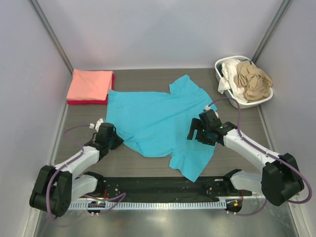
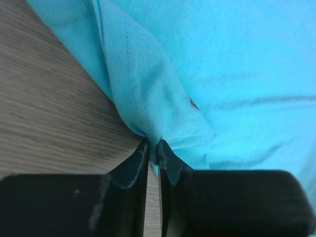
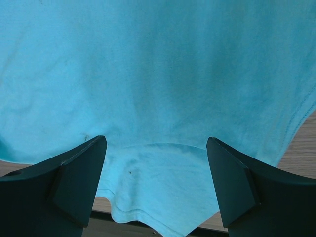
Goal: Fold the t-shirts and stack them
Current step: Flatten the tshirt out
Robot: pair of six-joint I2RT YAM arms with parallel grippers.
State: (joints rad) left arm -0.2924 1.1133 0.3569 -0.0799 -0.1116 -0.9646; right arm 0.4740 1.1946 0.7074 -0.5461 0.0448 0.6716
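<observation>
Tightly pinched: turquoise hem

Left gripper (image 2: 153, 145) clamps narrow on an edge fold of the turquoise t-shirt (image 1: 158, 118), spread flat beyond its jaws. Right gripper (image 3: 155, 139) hovers wide above the same cloth. Farther beyond, a folded pink t-shirt (image 1: 90, 84) tops a red t-shirt (image 1: 89, 101).

Enclosure: pale grey walls on three sides of me, back wall (image 1: 163, 29), left wall (image 1: 24, 89), right wall (image 1: 296, 59). A metal post (image 1: 52, 37) runs up each far corner. Table (image 1: 128, 165): grey-brown wood grain, matte. A black strip (image 1: 158, 186) lies along the near edge, with a white toothed rail (image 1: 168, 202) just in front of it. White laundry basket (image 1: 253, 104) sits in the far right corner. Light even and diffuse; shadows soft.
</observation>
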